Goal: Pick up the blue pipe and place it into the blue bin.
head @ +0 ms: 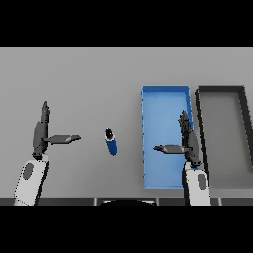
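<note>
Blue pipe (pixel 110 142) lay on surface (pixel 89 79), not yet grasped; blue bin (pixel 165 96) held nothing. Left robot hand (pixel 41 132) and right robot hand (pixel 188 141) both spread, empty. Whole task remained.

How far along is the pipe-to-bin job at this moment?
Nothing looks done yet. The blue pipe lies on the grey table, left of the blue bin and apart from it. Nothing is in hand: the left hand and right hand are both open, neither touching the pipe. Grasping, carrying and placing it in the bin all remain.
</note>
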